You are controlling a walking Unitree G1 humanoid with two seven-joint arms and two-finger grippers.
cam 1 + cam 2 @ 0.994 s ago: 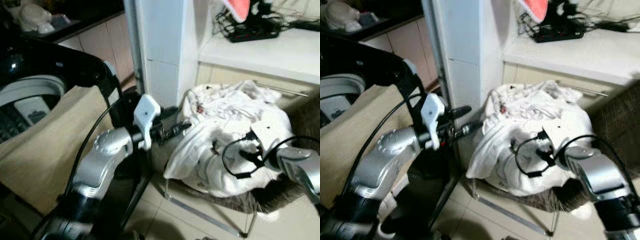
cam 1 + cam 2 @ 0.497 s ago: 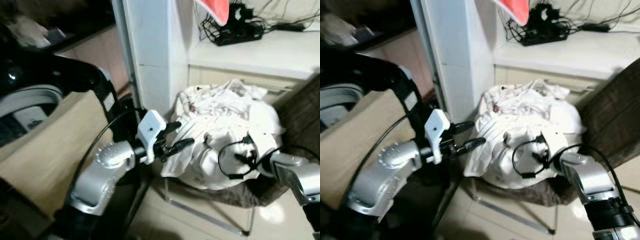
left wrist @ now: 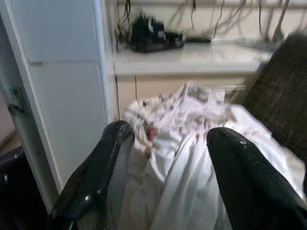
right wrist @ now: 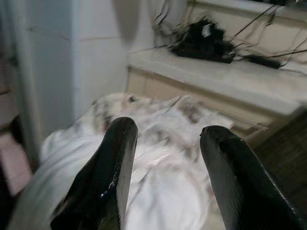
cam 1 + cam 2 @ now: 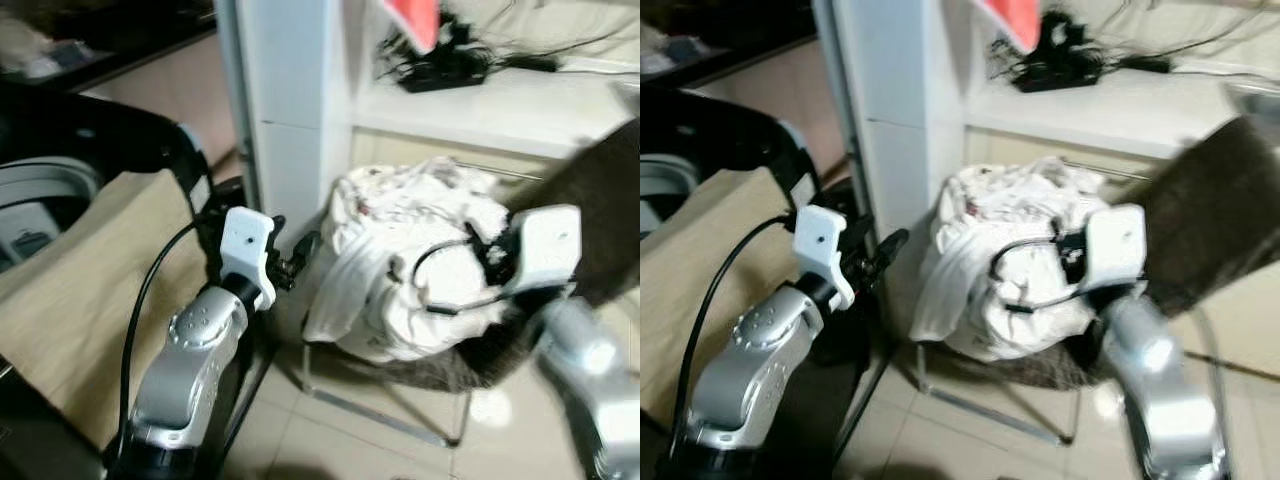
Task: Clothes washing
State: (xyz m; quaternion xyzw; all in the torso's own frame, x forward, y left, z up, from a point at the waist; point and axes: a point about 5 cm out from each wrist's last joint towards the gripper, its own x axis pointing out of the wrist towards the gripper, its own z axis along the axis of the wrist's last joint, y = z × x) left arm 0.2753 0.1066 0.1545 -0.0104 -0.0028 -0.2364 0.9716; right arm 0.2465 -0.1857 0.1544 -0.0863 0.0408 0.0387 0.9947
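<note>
Crumpled white laundry pile (image 5: 415,265) sits on dark woven chair (image 5: 600,225), right of white pillar (image 5: 290,110). Left gripper (image 3: 165,139) is spread wide, empty, just left of pile. Right gripper (image 4: 165,132) is likewise spread, empty, above pile's near right.

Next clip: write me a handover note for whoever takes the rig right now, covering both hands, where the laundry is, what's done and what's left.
Left hand: open, empty, held beside the white laundry, aimed at it.
Right hand: open, empty, raised over the pile.
Laundry: all heaped on the chair by the white pillar. Washer stands to the robot's left, its drum open.
Done: both hands are at the pile.
Left: grasp the clothes, carry them to the washer, load them.
</note>
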